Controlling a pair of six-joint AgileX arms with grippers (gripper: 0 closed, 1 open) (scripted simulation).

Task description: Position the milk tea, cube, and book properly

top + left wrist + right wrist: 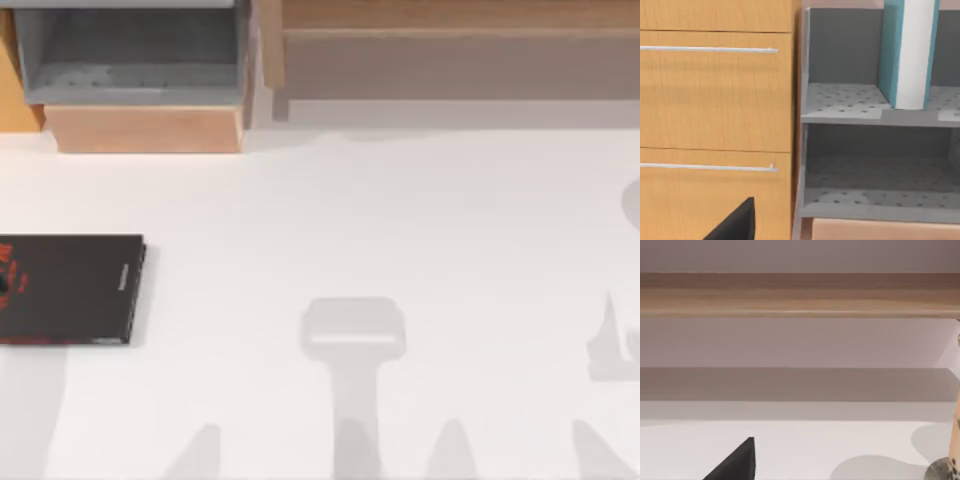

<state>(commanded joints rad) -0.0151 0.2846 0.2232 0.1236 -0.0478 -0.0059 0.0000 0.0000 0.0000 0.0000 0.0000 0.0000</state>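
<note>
The book (912, 55), teal-covered with white page edges, stands upright on the upper board of a grey shelf unit (840, 102). The left wrist view faces it from the front. A dark part of my left gripper (735, 225) shows in that view, well short of the shelf. The milk tea (950, 465), a beige cup with dark pearls at its base, stands on the white table at the right edge of the right wrist view, well away from the dark part of my right gripper (735, 465). The cube is out of view.
A thin black book with red marks (70, 290) lies flat at the table's left edge. The grey shelf unit (130, 60) sits at the back left, next to wooden drawers (715, 95) with metal handles. A long wooden shelf (450, 20) spans the back.
</note>
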